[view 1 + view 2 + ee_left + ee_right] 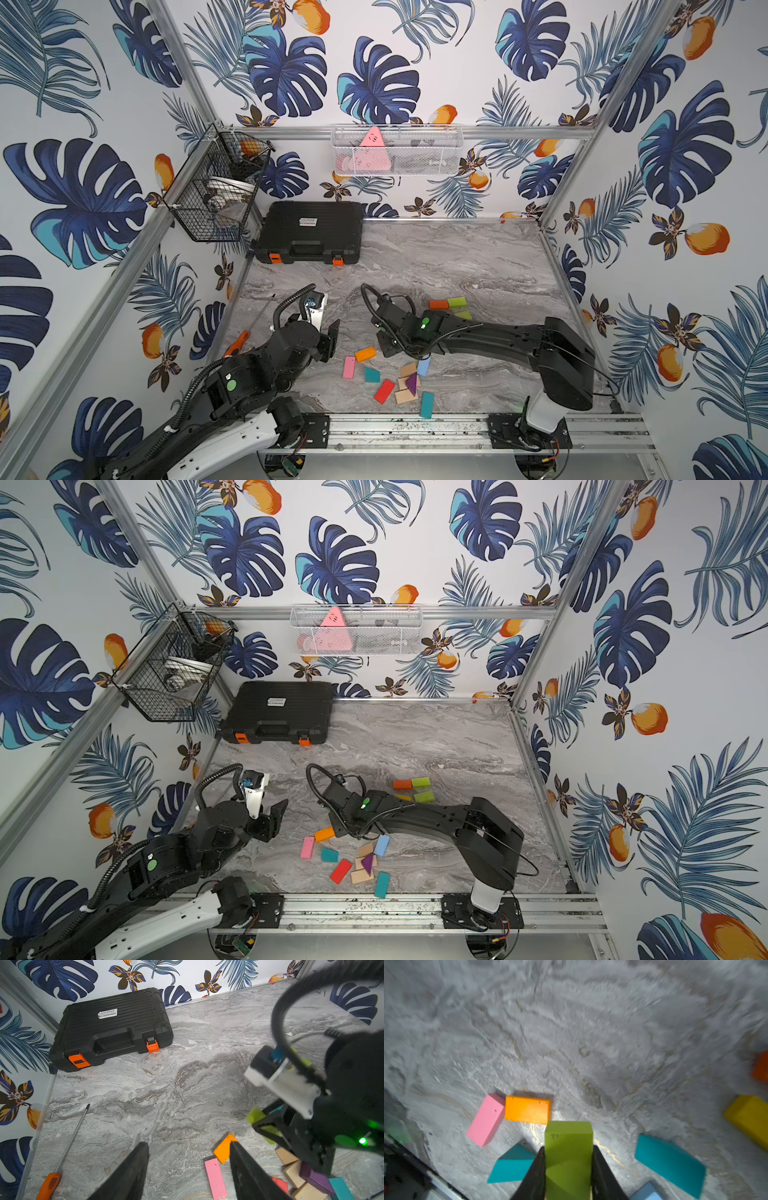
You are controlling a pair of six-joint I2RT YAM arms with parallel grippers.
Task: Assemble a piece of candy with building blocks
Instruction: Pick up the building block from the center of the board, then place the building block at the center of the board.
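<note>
My right gripper [568, 1148] is shut on an upright green block [568, 1142], held above the table; in a top view it [385, 347] hovers over the near pile. Below it lie pink [485, 1120], orange [528, 1110], teal [669, 1164] and yellow [749, 1118] blocks. The pile also holds red [384, 391], purple [412, 382] and plain wood [406, 396] pieces. Farther back sit an orange-red block [439, 304] and a green one [456, 302]. My left gripper [189, 1144] is open and empty, left of the pink block [215, 1178].
A black tool case [309, 237] stands at the back left of the marble table. An orange-handled screwdriver [237, 344] lies along the left edge. A black wire basket [216, 195] and a white mesh basket [397, 151] hang on the walls.
</note>
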